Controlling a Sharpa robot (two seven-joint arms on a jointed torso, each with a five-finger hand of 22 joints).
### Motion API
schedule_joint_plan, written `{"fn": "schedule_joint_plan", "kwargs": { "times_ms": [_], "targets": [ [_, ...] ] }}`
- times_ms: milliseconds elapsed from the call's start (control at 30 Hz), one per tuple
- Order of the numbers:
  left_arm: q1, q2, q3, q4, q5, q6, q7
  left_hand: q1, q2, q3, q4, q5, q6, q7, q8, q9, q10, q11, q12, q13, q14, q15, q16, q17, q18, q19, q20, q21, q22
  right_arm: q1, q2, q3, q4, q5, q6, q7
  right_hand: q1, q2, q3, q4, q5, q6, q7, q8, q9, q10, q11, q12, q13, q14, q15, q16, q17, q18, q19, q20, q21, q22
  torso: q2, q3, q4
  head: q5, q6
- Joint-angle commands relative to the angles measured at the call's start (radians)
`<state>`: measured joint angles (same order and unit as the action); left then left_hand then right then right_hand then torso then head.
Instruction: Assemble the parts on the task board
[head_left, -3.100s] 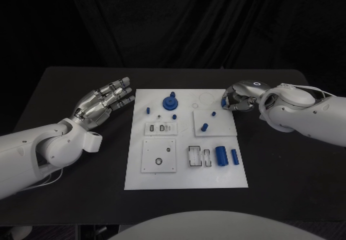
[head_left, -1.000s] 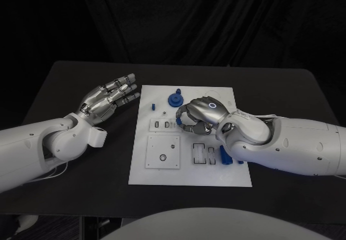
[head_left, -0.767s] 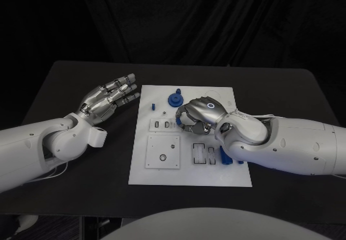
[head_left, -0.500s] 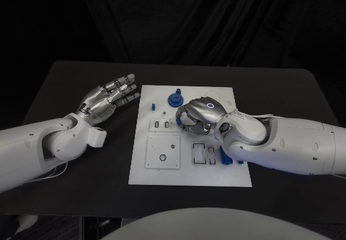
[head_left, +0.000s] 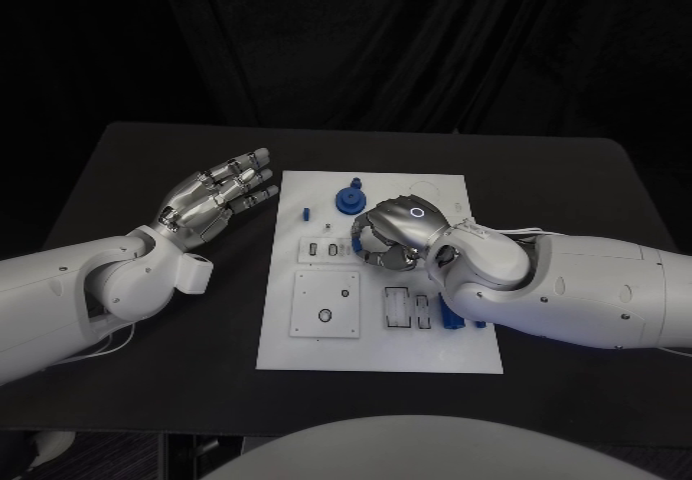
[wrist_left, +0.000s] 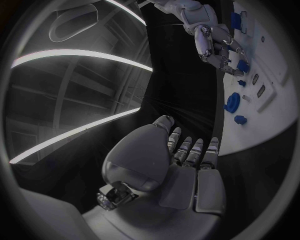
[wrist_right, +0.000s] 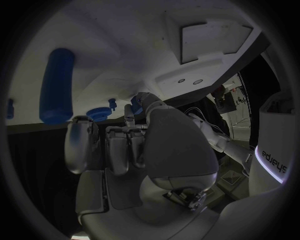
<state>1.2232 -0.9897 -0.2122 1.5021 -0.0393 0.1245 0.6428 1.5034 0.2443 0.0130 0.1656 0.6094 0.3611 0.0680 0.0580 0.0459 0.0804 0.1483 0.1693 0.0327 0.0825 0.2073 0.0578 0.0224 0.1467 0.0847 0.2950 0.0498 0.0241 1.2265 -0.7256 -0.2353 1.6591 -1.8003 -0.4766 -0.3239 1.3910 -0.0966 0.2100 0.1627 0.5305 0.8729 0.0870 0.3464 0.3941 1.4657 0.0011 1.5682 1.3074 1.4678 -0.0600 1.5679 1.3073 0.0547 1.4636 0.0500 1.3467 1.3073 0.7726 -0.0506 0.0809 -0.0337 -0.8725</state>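
Your right robot hand (head_left: 392, 232) pinches a small blue part (wrist_right: 136, 102) over the board (head_left: 378, 340). Your left robot hand (head_left: 216, 198) hovers open beside it; next, align the part with its slot.

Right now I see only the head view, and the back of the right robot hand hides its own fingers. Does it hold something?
Observer: Yes. In the right wrist view the right robot hand pinches a small blue part at its fingertips.
Operator: Thank you. And the long blue cylinder? The arm covers most of it for me.
Observer: The blue cylinder lies on the task board, apart from the fingers; nothing touches it.
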Motion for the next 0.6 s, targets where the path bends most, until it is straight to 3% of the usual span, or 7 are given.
{"fn": "schedule_joint_plan", "kwargs": {
  "times_ms": [33,533,600],
  "targets": [
    [-0.002,0.002,0.001,0.000,0.000,0.010,0.008,-0.011,0.003,0.006,0.001,0.001,-0.003,0.005,-0.004,0.000,-0.002,-0.003,-0.003,-0.001,-0.004,0.003,0.000,0.000,-0.019,-0.001,-0.001,-0.002,-0.001,-0.003,0.002,0.001,-0.002,-0.011,0.031,-0.026,-0.011,-0.006,0.006,0.000,-0.013,-0.003,0.009,-0.009,-0.002,0.105,0.008,0.003,0.263,0.103,0.007,0.003,0.263,-0.003,0.008,0.004,-0.009,0.195,0.000,0.0002,0.0008,-0.001,0.000],
    [-0.004,0.005,0.001,-0.005,0.000,0.012,0.008,-0.012,0.003,0.008,0.001,0.000,-0.005,0.005,-0.005,-0.001,-0.003,-0.003,-0.004,-0.001,-0.004,0.003,0.000,0.000,-0.019,-0.001,-0.001,-0.002,-0.001,-0.003,0.009,0.001,-0.010,-0.011,0.051,-0.032,-0.030,-0.014,0.013,0.000,-0.060,-0.037,0.020,-0.049,-0.016,0.105,0.014,0.003,0.263,0.103,0.012,0.003,0.263,0.001,0.000,0.010,-0.026,0.190,0.000,-0.0007,0.0011,0.000,0.000],
    [-0.005,0.005,0.001,-0.005,0.000,0.012,0.008,-0.012,0.003,0.008,0.001,0.000,-0.005,0.005,-0.005,-0.001,-0.003,-0.003,-0.004,-0.001,-0.004,0.003,0.000,0.000,-0.019,-0.001,-0.001,-0.002,-0.001,-0.003,0.009,0.002,-0.010,-0.011,0.053,-0.033,-0.034,-0.016,0.014,-0.001,-0.082,-0.043,0.022,-0.057,-0.019,0.105,0.015,0.003,0.263,0.103,0.013,0.003,0.263,0.002,-0.003,0.012,-0.032,0.188,0.000,-0.0007,0.0009,0.000,0.000]
  ]
}}
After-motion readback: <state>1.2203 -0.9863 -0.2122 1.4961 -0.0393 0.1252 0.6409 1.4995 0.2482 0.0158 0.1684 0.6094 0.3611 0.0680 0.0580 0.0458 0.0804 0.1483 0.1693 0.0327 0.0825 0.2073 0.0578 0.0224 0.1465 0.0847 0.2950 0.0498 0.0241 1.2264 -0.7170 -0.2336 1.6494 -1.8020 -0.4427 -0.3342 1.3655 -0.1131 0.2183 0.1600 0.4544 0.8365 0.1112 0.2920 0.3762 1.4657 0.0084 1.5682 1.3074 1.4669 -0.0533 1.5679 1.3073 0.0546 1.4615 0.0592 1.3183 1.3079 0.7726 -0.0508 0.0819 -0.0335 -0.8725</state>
